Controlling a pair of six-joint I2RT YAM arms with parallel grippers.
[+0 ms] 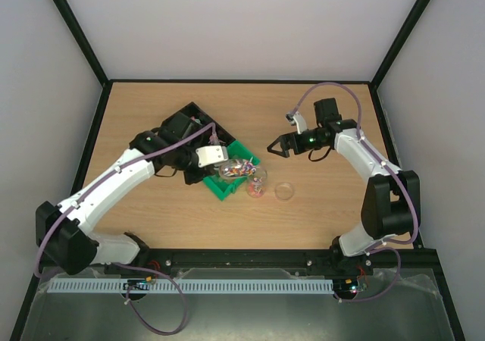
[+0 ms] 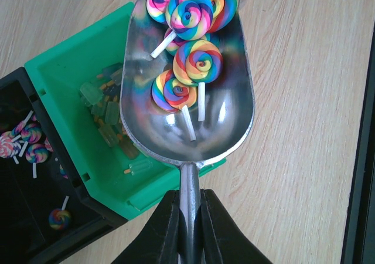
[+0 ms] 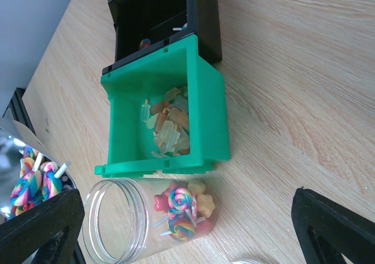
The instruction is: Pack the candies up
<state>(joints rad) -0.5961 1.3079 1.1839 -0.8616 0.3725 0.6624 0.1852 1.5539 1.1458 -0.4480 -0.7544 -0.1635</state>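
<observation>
My left gripper (image 2: 189, 196) is shut on the handle of a metal scoop (image 2: 228, 117). The scoop holds several rainbow swirl lollipops (image 2: 198, 61) and hangs over the corner of a green bin (image 2: 64, 76). In the top view the scoop (image 1: 235, 168) sits right beside a clear open jar (image 1: 257, 183). The jar (image 3: 114, 223) has lollipops and star-shaped candies (image 3: 183, 214) at its bottom. My right gripper (image 1: 273, 148) is open and empty, above and behind the jar. In the right wrist view the right gripper (image 3: 188, 217) has its fingers wide apart either side of the jar.
The green bin (image 3: 208, 105) holds pale popsicle-shaped candies (image 3: 167, 126). A black bin (image 2: 23, 205) behind it holds a few more lollipops. The clear round lid (image 1: 285, 192) lies on the wooden table to the right of the jar. Black frame rails edge the table.
</observation>
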